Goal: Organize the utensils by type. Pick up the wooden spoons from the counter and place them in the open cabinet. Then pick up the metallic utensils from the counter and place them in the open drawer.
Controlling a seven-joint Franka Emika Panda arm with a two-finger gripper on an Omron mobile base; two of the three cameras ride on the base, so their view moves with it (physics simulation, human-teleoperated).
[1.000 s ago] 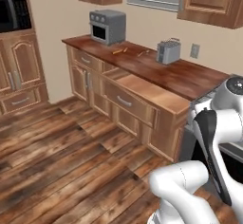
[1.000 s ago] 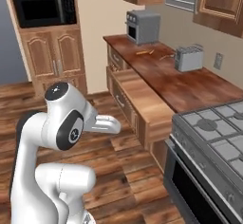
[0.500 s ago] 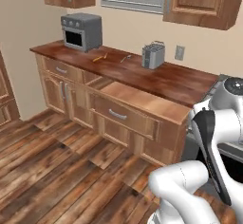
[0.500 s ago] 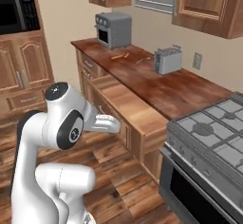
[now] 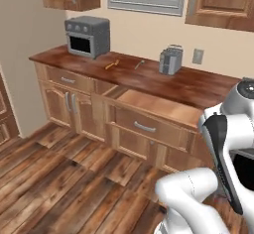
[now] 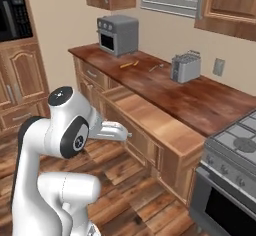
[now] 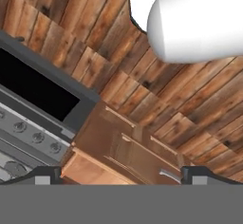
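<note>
Nothing has been picked up yet; the approach step is in hand. The gripper (image 7: 121, 180) hangs at about the height of the top drawer, its jaws fully apart and empty, the arm folded near the base. On the counter (image 5: 198, 87), between the toaster oven (image 5: 88, 36) at the left end and the toaster (image 5: 170, 60), lie the orange wooden spoon (image 5: 112, 65) and, just beside it toward the toaster, a thinner utensil (image 5: 139, 64) that I judge to be a metal fork. The drawer (image 5: 154, 106) stands open below the front edge. Next, the arm must rise and reach to the spoon first, aligning across its handle.
</note>
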